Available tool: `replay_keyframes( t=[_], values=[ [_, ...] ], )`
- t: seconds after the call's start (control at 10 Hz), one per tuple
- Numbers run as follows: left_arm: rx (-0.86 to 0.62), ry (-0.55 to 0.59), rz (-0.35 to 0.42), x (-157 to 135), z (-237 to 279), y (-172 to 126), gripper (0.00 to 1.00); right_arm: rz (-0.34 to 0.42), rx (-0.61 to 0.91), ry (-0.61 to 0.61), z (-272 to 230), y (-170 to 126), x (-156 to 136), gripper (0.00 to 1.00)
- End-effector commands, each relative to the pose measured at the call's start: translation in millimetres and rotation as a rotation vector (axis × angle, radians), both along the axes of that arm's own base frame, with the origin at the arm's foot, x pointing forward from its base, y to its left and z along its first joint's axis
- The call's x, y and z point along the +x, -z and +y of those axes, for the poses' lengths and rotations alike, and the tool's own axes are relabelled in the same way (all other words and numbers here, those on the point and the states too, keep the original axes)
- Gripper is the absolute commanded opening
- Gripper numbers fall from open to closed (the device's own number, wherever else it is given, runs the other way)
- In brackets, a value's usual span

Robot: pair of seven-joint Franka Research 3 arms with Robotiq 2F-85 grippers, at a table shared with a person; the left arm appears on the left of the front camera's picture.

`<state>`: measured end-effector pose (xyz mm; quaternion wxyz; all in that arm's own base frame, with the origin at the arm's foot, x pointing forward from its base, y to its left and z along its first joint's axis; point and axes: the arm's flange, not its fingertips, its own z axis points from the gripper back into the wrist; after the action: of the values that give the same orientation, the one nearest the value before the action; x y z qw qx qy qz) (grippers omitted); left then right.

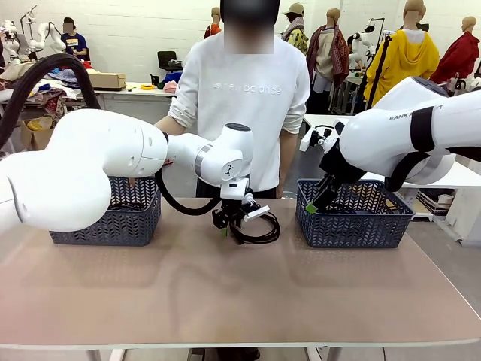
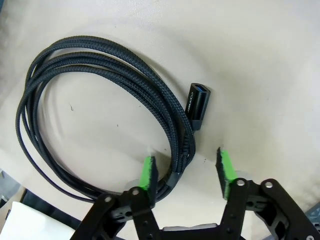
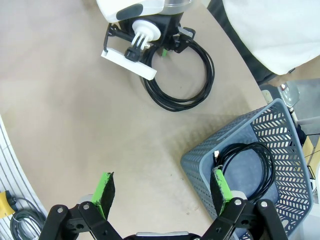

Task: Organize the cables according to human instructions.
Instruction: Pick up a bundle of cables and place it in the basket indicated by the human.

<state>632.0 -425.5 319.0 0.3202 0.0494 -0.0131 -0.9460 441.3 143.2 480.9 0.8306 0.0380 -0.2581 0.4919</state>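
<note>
My left gripper (image 2: 186,170) is down on the table (image 1: 225,293) at mid-table, jaws straddling the strands of a coiled black cable (image 2: 100,115) — green pads (image 2: 148,172) on either side of the bundle, one pad touching the strands, the other with a gap to them. Jaws are partway in; I cannot tell if the grip is firm, so I call it not settled. The cable is a braided cord lying flat in a round coil, its black plug (image 2: 198,104) just outside the loop near my fingers.

My right gripper (image 3: 162,192) hangs with jaws wide apart and nothing between them, above the table beside the right basket (image 3: 280,130). In the front view that arm sits over the right basket's near-left corner.

Progress, judged from what lies where: one coiled cable (image 3: 247,167) is already in the right basket. The left basket (image 1: 105,218) seems to hold something dark, but I cannot tell what through the mesh and behind my arm. The coil under my left gripper is yet to be sorted — needs lifting and dropping in whichever basket the person (image 1: 248,98) at the far side indicates. The person's hand is pointing at the left basket, so that is the target basket.
</note>
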Motion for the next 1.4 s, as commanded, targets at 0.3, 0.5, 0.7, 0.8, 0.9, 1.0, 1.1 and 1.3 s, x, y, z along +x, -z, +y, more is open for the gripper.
replay_keyframes(
  t=[0.3,0.5,0.7,0.8,0.9,1.0,1.1,1.3],
  values=[
    [0.023,0.023,0.006,9.3,-5.4,-3.3,0.02,-0.002,-0.002,0.007,0.2,-0.8,-0.4,1.0],
    [0.025,0.026,0.005,9.2,-4.9,-4.2,0.0,-0.002,-0.002,0.007,0.2,-0.8,-0.4,1.0],
    [0.025,0.031,0.005,7.4,-4.1,-7.2,0.0,-0.002,-0.002,0.007,0.2,-0.8,-0.4,1.0],
    [0.009,0.014,0.006,4.2,-1.4,-15.2,0.0,-0.002,-0.002,0.007,0.2,-0.8,-0.4,1.0],
    [0.015,-0.08,-0.018,-1.4,2.3,-29.0,0.0,-0.002,-0.002,0.007,0.2,-0.8,-0.4,1.0],
    [0.015,-0.184,0.001,-10.4,7.2,-50.2,0.0,-0.002,-0.002,0.007,0.2,-0.8,-0.4,1.0],
    [-0.016,-0.276,0.011,-20.4,15.1,-71.5,0.0,-0.002,-0.002,0.007,0.2,-0.8,-0.4,1.0],
    [-0.042,-0.407,0.004,-40.2,45.3,-113.0,0.0,-0.002,-0.002,0.007,0.2,-0.8,-0.4,1.0]
  ],
)
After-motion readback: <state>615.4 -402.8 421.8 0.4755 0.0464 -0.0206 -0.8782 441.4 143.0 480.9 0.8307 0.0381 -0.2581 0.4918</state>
